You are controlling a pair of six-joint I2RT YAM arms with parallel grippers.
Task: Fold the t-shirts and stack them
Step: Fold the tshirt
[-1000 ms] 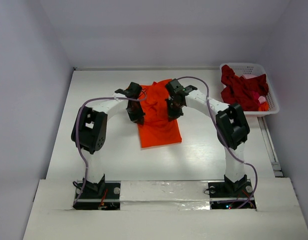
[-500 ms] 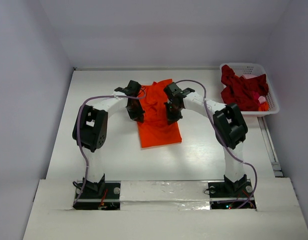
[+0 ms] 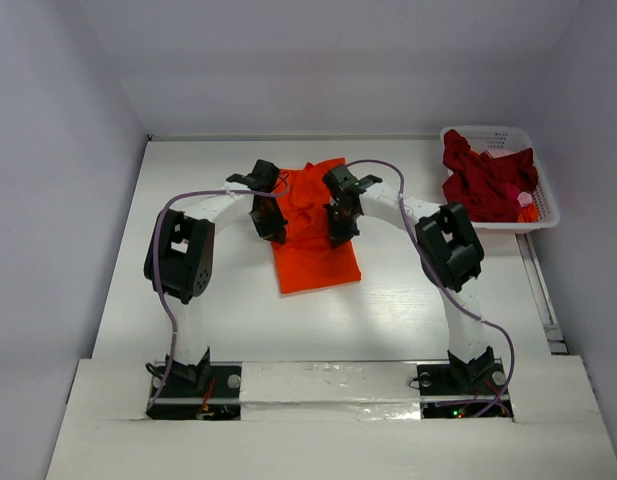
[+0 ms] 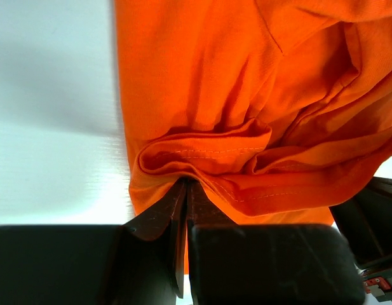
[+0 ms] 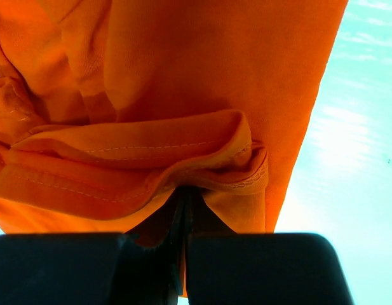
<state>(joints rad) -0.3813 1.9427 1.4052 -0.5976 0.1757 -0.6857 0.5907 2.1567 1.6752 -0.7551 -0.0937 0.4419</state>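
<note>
The bright orange t-shirt [image 3: 313,225] lies partly folded in the middle of the table. My left gripper [image 3: 272,226] is shut on a hemmed fold of it at its left side, seen close in the left wrist view [image 4: 202,127]. My right gripper [image 3: 339,227] is shut on a hemmed fold at its right side, seen in the right wrist view [image 5: 170,95]. Both hold the gathered cloth above the lower layer. The dark red t-shirt [image 3: 483,180] lies crumpled in the basket at the far right. The neck label is hidden.
A white lattice basket [image 3: 546,212] stands at the back right by the table's right edge. Grey walls close in the table at the back and sides. Purple cables loop from both arms.
Both grippers have drawn slightly left with the cloth. The shirt's near edge has shifted a little to the left.
</note>
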